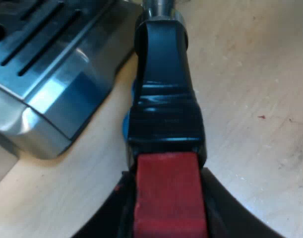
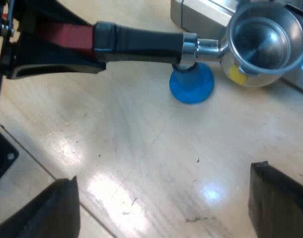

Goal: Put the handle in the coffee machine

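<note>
- The left gripper (image 1: pixel 168 213) is clamped on the red end of the holder (image 1: pixel 163 89).
- The holder hangs over the table (image 2: pixel 141 148), its bowl beside the machine (image 1: pixel 47 74) and its neck over a blue tamper (image 2: pixel 192 85).
- The right gripper (image 2: pixel 163 198) is spread wide and empty.

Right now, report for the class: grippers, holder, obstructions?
Left gripper shut on holder, at red end. Right gripper open, empty. Holder basket beside machine, not locked in. Blue tamper below it.
</note>
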Controlling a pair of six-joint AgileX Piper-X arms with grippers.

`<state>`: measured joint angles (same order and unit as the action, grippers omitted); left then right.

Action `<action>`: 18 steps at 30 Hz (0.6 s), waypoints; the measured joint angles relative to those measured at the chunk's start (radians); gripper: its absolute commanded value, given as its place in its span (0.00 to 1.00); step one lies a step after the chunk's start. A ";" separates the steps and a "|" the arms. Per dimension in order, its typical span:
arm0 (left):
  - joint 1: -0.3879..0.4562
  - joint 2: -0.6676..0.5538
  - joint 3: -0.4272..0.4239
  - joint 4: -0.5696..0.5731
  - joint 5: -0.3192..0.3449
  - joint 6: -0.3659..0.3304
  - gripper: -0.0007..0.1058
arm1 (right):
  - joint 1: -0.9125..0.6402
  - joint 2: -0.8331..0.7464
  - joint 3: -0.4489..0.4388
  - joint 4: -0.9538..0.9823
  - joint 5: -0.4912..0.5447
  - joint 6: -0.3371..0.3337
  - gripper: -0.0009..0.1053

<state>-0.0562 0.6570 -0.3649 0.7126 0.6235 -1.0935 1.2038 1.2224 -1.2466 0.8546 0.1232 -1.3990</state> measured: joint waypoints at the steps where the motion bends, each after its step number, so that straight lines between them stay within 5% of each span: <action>1: 0.014 -0.006 -0.004 0.013 0.003 0.000 0.01 | 0.008 0.000 0.000 0.000 0.003 0.000 0.68; 9: 0.130 -0.040 -0.051 0.097 0.020 -0.002 0.01 | 0.096 0.000 0.000 -0.003 0.061 0.003 0.68; 18: 0.140 -0.043 -0.069 0.129 0.039 -0.002 0.01 | 0.218 0.000 0.007 -0.104 0.368 0.038 0.68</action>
<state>0.0842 0.6136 -0.4338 0.8414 0.6629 -1.0955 1.4216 1.2224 -1.2398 0.7506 0.4909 -1.3607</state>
